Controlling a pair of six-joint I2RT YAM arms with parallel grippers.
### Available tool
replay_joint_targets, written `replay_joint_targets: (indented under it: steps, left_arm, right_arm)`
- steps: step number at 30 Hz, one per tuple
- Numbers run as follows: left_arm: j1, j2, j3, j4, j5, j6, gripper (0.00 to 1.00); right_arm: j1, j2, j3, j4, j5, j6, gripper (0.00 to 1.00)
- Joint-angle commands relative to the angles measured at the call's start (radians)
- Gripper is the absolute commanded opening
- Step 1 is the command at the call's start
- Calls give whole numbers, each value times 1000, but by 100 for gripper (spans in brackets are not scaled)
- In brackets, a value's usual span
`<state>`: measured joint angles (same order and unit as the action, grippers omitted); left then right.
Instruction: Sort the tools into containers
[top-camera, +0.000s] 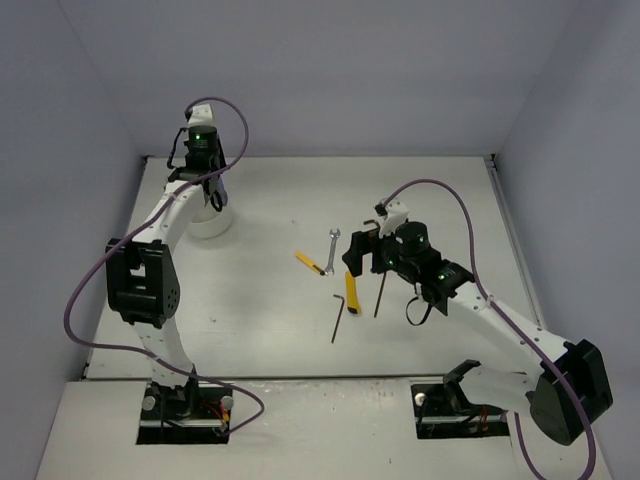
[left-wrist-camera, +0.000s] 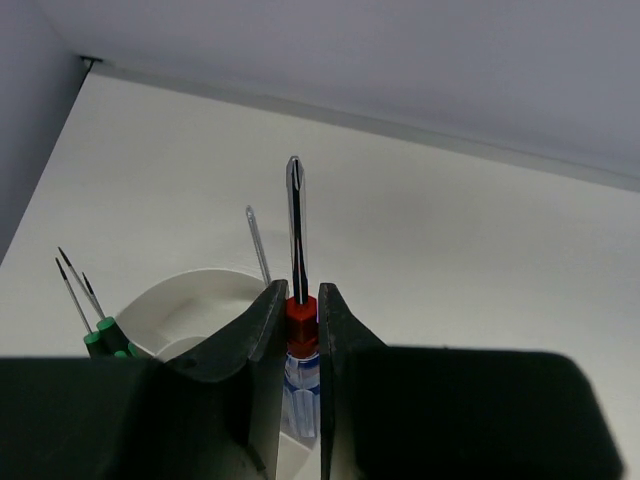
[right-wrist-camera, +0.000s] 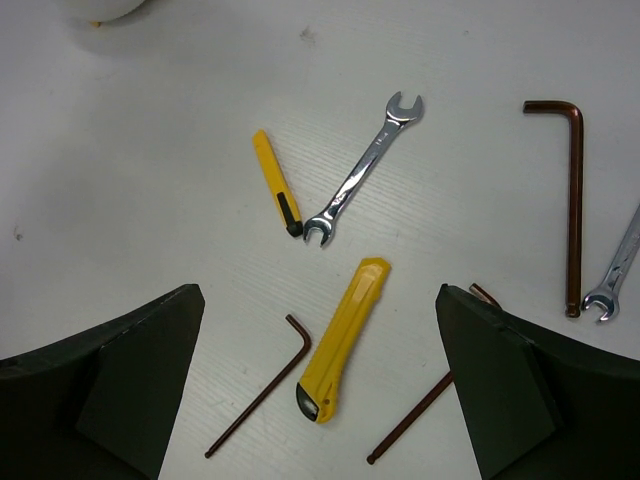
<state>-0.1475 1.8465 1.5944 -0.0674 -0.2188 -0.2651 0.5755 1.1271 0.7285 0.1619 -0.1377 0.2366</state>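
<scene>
My left gripper (top-camera: 205, 190) (left-wrist-camera: 301, 300) is shut on a blue-handled screwdriver (left-wrist-camera: 296, 230) with a red collar. It holds it shaft-up over the white cup (top-camera: 212, 222) (left-wrist-camera: 190, 300). Green-handled screwdrivers (left-wrist-camera: 100, 325) and another thin shaft (left-wrist-camera: 258, 245) stand in the cup. My right gripper (top-camera: 365, 250) (right-wrist-camera: 320, 300) is open and empty above the loose tools. A large yellow knife (right-wrist-camera: 343, 340) (top-camera: 351, 292) lies between its fingers. Near it lie a small yellow knife (right-wrist-camera: 275, 185) (top-camera: 311, 263), a silver wrench (right-wrist-camera: 363, 170) (top-camera: 333, 250) and a dark hex key (right-wrist-camera: 258, 400) (top-camera: 338, 318).
A long hex key (right-wrist-camera: 570, 200) and a second wrench (right-wrist-camera: 618, 270) lie to the right in the right wrist view. Another hex key (right-wrist-camera: 420, 420) (top-camera: 380, 292) lies partly under the right finger. Grey walls enclose the white table (top-camera: 260, 300) on three sides.
</scene>
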Motion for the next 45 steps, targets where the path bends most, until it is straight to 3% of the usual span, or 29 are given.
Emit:
replay_joint_targets:
  steps: [1, 12, 31, 45]
  left_arm:
    - [28, 25, 86, 96, 3, 27, 0]
    - [39, 54, -5, 205, -24, 14, 0]
    - [57, 23, -163, 244, -87, -104, 1]
    - [55, -16, -163, 244, -33, -86, 44]
  right_arm:
    - [-7, 9, 7, 43, 25, -17, 100]
    - [-12, 22, 8, 41, 24, -22, 100]
    - [-12, -11, -6, 39, 23, -22, 100]
    - [-12, -1, -11, 39, 29, -28, 100]
